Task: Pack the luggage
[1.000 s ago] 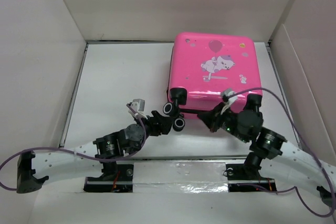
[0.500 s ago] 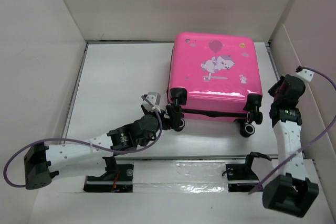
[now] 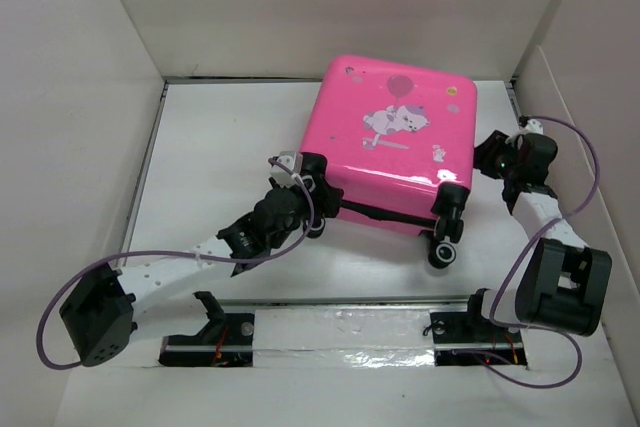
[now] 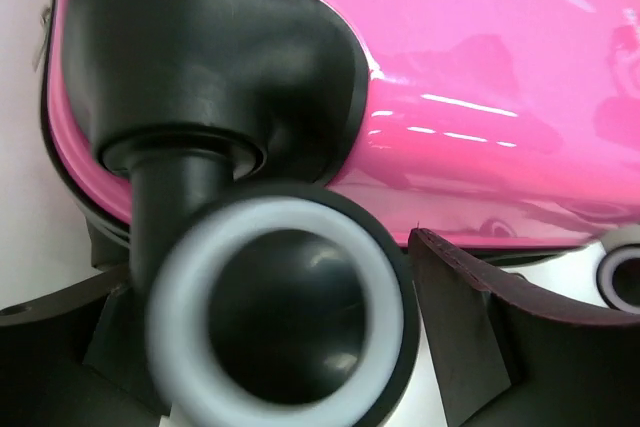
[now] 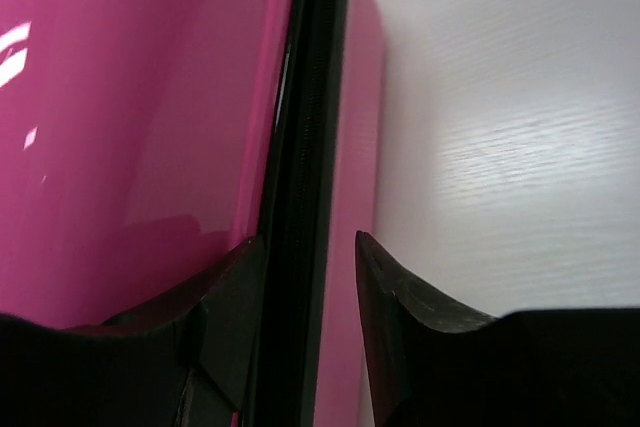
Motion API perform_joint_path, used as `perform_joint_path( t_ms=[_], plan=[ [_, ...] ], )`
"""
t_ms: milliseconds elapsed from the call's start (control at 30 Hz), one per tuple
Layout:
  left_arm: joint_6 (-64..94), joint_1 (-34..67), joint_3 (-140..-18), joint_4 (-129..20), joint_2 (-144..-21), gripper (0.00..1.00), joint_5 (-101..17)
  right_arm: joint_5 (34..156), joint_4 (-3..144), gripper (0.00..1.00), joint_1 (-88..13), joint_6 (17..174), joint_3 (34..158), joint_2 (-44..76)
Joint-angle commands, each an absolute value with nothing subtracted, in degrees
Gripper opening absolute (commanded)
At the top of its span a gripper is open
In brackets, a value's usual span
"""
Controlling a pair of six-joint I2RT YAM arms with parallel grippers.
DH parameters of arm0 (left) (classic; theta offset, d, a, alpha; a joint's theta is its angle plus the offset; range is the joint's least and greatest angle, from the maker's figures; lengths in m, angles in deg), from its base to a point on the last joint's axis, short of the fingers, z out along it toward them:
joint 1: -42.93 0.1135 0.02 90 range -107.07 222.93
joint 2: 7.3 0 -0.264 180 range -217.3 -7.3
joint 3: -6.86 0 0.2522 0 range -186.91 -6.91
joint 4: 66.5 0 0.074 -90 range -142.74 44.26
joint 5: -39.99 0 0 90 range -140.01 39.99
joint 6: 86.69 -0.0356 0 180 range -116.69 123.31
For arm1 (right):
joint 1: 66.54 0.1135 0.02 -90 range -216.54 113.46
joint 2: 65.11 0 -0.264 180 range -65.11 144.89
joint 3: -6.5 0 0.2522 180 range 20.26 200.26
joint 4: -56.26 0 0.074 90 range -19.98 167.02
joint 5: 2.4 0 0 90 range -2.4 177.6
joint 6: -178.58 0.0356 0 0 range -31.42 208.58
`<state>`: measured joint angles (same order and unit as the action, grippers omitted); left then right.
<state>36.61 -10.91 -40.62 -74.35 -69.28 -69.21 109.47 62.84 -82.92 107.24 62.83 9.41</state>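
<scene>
Nearest the arm bases, the left arm stretches low across the bench to the near-left corner of the luggage. The left pincer is spread wide, with one black caster wheel sitting between its fingers. The finger on the right of the wrist view lies right at the wheel's rim, but whether the wheel is truly squeezed I cannot tell. The wheel juts out from the smooth shell, so it probably serves as a handle for steadying or swinging the case.

The luggage lies flat at the back right of the bench, closed, with its stickered pink shell up and skewed against the bench edges. A second wheel sticks out at its near-right corner.

Farther back, the right arm bends round to the case's right side. The right pincer is partly spread and holds nothing. One finger rests over the upper shell and the other sits beside the lower shell, so the dark zip seam runs between them. That placement suggests the seam is the target, since the two halves must be parted before anything can go in. By that reading, packing has not yet begun.
</scene>
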Motion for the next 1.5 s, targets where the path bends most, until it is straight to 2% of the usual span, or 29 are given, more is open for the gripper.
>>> perform_joint_path(
  t_ms=[0,267,367,467,500,600,767,867,933,967,1033,1100,1200,1233,1267,1300,1333,1400,1467],
  plan=[
    [37.06,-8.32,-41.27,-83.67,-71.11,0.77,-62.67,121.62,55.34,0.49,-76.74,112.74,66.66,11.53],
    [36.98,-6.55,-43.02,-87.72,-74.97,0.71,-58.18,122.21,50.59,0.54,-76.12,113.98,72.90,17.23],
    [36.45,-6.55,-44.43,-87.98,-76.21,0.69,-57.39,122.14,51.82,0.59,-76.65,113.54,76.68,18.91],
    [36.01,-7.16,-46.53,-88.95,-78.05,0.69,-55.72,121.70,51.82,0.72,-77.97,113.98,78.53,19.00],
    [35.66,-7.69,-47.41,-88.86,-78.75,0.70,-55.28,121.61,51.82,0.78,-78.49,114.24,78.97,18.74],
    [33.64,-9.53,-51.01,-86.68,-80.69,0.72,-55.89,121.35,52.26,0.84,-78.49,113.46,79.50,16.38],
    [31.88,-9.54,-48.14,-83.07,-72.38,0.72,-62.48,117.58,52.71,0.85,-78.49,111.17,74.24,8.47],
    [31.52,-9.54,-44.01,-79.82,-65.87,0.61,-64.77,115.82,50.95,0.79,-78.49,111.08,68.61,3.21],
    [31.87,-9.54,-40.93,-77.80,-63.48,0.43,-63.98,115.46,49.89,0.71,-79.02,111.61,65.27,1.26],
    [32.14,-9.54,-38.74,-77.18,-61.73,0.20,-63.46,115.46,49.80,0.50,-79.02,111.61,64.39,-0.40],
    [33.62,-9.54,-36.01,-77.09,-60.40,0.02,-62.75,115.63,50.24,0.24,-79.02,111.44,62.37,-2.17],
    [35.03,-10.06,-31.54,-77.61,-59.69,0.00,-63.62,116.25,49.98,0.00,-79.02,111.35,60.87,-4.88],
    [37.06,-10.07,-27.66,-80.15,-61.53,0.00,-65.91,116.95,50.42,0.00,-79.02,110.91,58.59,-8.31],
    [37.15,-10.07,-27.04,-82.69,-62.23,0.04,-66.87,117.04,50.77,0.00,-79.02,110.65,58.15,-9.11],
    [36.98,-10.07,-26.68,-84.45,-64.15,0.12,-67.14,117.30,51.03,0.00,-79.02,110.38,57.53,-9.82],
    [36.63,-10.07,-26.42,-86.03,-65.21,0.26,-67.40,117.39,51.21,0.01,-79.02,110.21,57.27,-10.35],
    [36.01,-10.07,-26.50,-89.18,-66.36,0.30,-67.41,117.57,51.12,0.03,-79.02,109.94,56.92,-10.87],
    [34.70,-10.07,-27.81,-91.58,-70.05,0.30,-67.06,118.79,51.21,0.07,-79.02,109.85,56.47,-11.05],
    [34.51,-10.94,-28.52,-92.29,-71.81,0.23,-67.58,119.41,50.77,0.10,-78.50,109.76,56.21,-11.14]
  ],
)
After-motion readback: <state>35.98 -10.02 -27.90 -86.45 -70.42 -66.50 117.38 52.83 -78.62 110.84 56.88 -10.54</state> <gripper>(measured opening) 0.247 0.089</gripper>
